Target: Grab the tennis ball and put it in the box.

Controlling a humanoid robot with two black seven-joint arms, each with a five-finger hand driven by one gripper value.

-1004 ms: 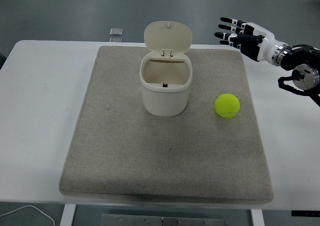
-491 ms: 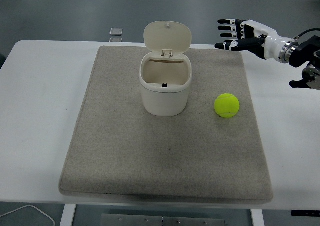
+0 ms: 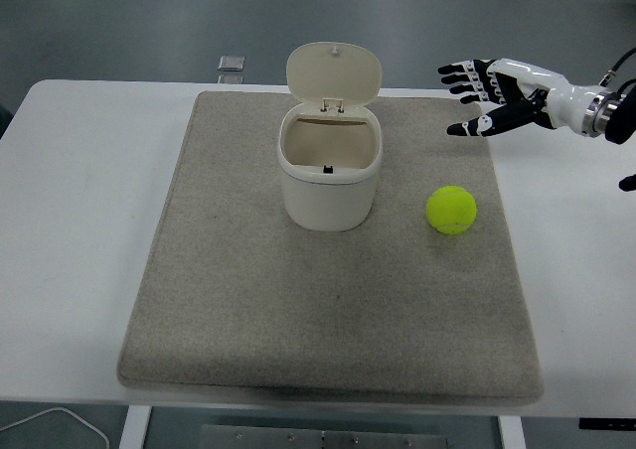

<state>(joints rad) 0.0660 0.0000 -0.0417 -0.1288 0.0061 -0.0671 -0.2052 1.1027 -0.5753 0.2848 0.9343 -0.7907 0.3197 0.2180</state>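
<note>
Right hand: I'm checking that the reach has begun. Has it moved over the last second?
Yes. The right hand, open, has dropped lower in the picture, toward the tennis ball, judged against the mat's far edge.

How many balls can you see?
1. The tennis ball sits on the grey mat, right of the open box. Part of the box's inside is hidden.

A white bench point(image 3: 89, 191) with rounded far corners fills most of the view, under even, soft light. A grey mat point(image 3: 328, 310) covers its middle. Beyond it lies a smooth grey floor point(image 3: 149, 17). A white cable point(image 3: 55, 421) curls at the lower left.
</note>
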